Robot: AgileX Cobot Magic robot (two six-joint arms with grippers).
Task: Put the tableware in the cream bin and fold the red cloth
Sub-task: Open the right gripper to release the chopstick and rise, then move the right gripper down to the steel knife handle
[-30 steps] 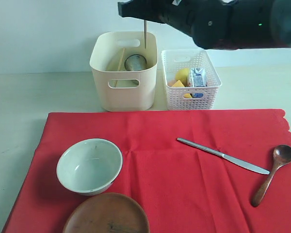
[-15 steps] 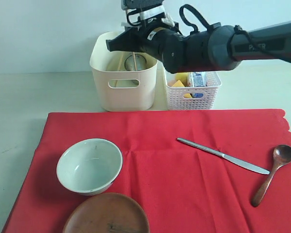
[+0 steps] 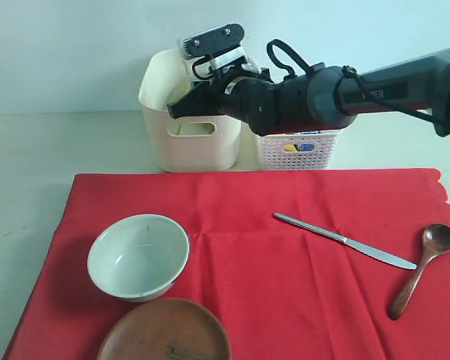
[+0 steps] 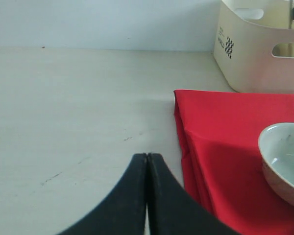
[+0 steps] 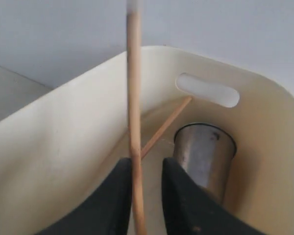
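My right gripper (image 3: 177,109) (image 5: 146,161) hangs over the cream bin (image 3: 187,150) (image 5: 63,137), open. A wooden chopstick (image 5: 133,98) stands between its jaws, leaning on one finger with a gap to the other. Inside the bin lie a second chopstick (image 5: 166,125) and the steel cup (image 5: 203,152). On the red cloth (image 3: 270,300) (image 4: 225,127) rest the pale bowl (image 3: 138,256) (image 4: 284,161), the wooden plate (image 3: 165,330), the knife (image 3: 345,240) and the wooden spoon (image 3: 424,266). My left gripper (image 4: 147,155) is shut and empty over bare table beside the cloth's edge.
A white perforated basket (image 3: 296,148) stands right of the cream bin, mostly hidden behind my right arm. The cloth's scalloped edge (image 3: 448,196) runs along the right side. Pale tabletop (image 4: 78,107) spreads left of the cloth.
My right arm has come down from high above the bin to just over its rim, carrying the chopstick. It now hides the bin's inside in the exterior view.
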